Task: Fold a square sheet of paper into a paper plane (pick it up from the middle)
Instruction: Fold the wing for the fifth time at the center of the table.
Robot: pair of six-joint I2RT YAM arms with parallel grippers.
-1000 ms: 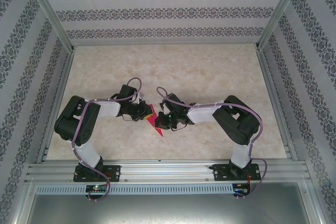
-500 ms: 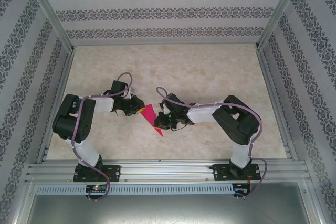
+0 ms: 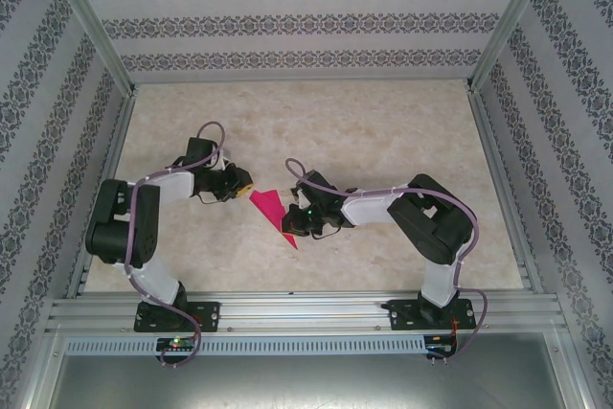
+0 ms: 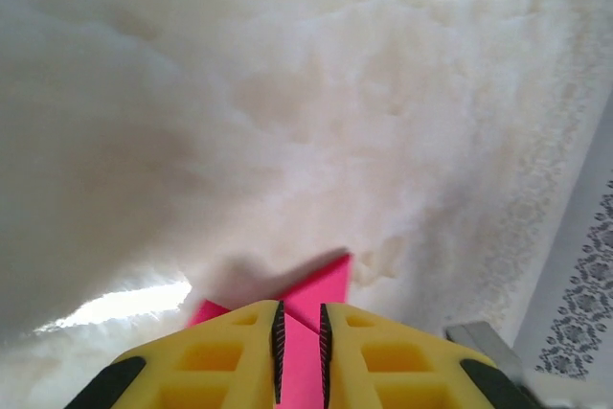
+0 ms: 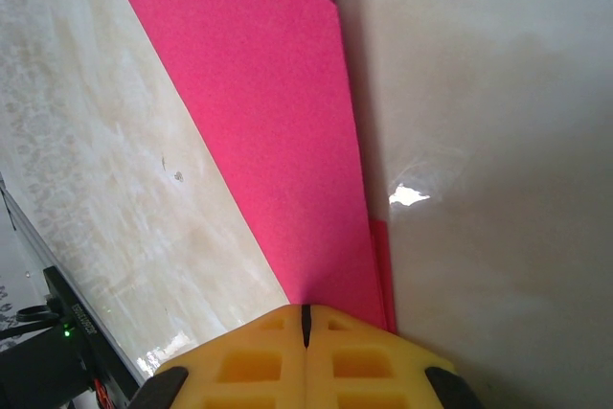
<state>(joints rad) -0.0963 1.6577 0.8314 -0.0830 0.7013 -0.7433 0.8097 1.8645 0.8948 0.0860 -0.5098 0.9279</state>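
Observation:
The magenta-pink paper, folded into a slim pointed paper plane (image 3: 270, 210), lies slanted on the table between the two arms. My right gripper (image 3: 290, 225) is shut on its near end; in the right wrist view the folded sheet (image 5: 268, 122) runs out from the closed yellow fingertips of that gripper (image 5: 306, 311). My left gripper (image 3: 245, 183) sits just left of the plane's far corner. In the left wrist view its jaws (image 4: 299, 308) stand a narrow slit apart, with the pink paper (image 4: 321, 286) showing through the gap and beyond the tips.
The pale marbled tabletop (image 3: 383, 122) stretches out behind the arms. Patterned walls (image 3: 306, 26) and metal frame posts (image 3: 91, 26) close in the back and both sides. A metal rail (image 3: 306, 311) runs along the near edge.
My left arm has drawn back to the left, off the paper, and its jaws have parted a little. More of the pink paper now lies uncovered. The right arm has stayed still.

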